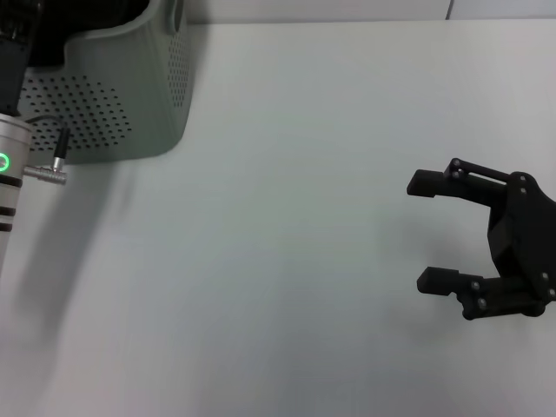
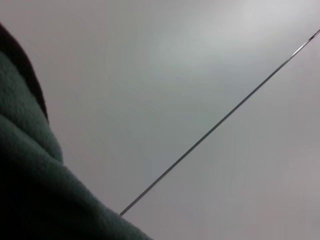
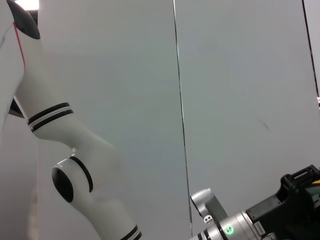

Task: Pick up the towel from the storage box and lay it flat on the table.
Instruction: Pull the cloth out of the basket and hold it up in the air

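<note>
The storage box point(image 1: 130, 95), a grey-green basket with dotted walls, stands at the far left of the white table point(image 1: 287, 261). My left arm point(image 1: 10, 174) rises along the box's left side, and its black wrist end point(image 1: 13, 61) sits at the box's rim. The hand beyond it is hidden. In the left wrist view a dark teal-green fold of the towel point(image 2: 30, 190) fills the corner very close to the camera. The towel does not show in the head view. My right gripper point(image 1: 420, 231) hovers open over the table's right side, holding nothing.
A pale wall with a thin dark seam point(image 2: 215, 127) lies behind the towel in the left wrist view. The right wrist view shows the robot's white left arm point(image 3: 75, 165) against wall panels. Bare tabletop stretches between the box and the right gripper.
</note>
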{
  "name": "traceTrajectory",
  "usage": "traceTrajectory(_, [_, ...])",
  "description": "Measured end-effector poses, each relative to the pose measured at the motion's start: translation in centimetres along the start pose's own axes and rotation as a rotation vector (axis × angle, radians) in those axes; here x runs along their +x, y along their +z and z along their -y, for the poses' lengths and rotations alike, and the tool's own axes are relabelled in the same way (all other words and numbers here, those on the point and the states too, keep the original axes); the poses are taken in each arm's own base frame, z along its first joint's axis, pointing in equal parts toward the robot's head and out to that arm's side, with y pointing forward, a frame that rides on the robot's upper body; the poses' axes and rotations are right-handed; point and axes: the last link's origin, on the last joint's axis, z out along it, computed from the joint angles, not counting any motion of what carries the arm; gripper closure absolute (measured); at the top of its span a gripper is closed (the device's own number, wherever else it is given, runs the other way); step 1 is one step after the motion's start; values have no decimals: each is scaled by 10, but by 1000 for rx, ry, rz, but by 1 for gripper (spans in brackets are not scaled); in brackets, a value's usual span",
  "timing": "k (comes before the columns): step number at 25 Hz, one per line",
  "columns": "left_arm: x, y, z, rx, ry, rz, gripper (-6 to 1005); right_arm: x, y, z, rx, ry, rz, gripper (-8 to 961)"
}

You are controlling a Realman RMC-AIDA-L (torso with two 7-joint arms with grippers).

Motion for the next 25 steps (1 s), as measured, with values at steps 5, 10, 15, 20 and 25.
traceTrajectory(5, [3, -1, 2, 13, 3, -20, 525, 2, -1, -1, 6, -1, 1, 84])
traceTrajectory(10, [5, -3, 3, 20, 2, -34, 626, 2, -1, -2, 7, 0, 2, 85])
traceTrajectory(15, [5, -3, 3, 21, 6, -35, 807, 2, -1, -2, 7, -8, 3, 85])
traceTrajectory(20, [8, -4, 3, 20, 9, -52, 958, 3, -2, -3, 10, -8, 3, 84])
traceTrajectory(25, [15, -8, -15, -118, 21, -74, 975, 3, -2, -3, 11, -8, 4, 84])
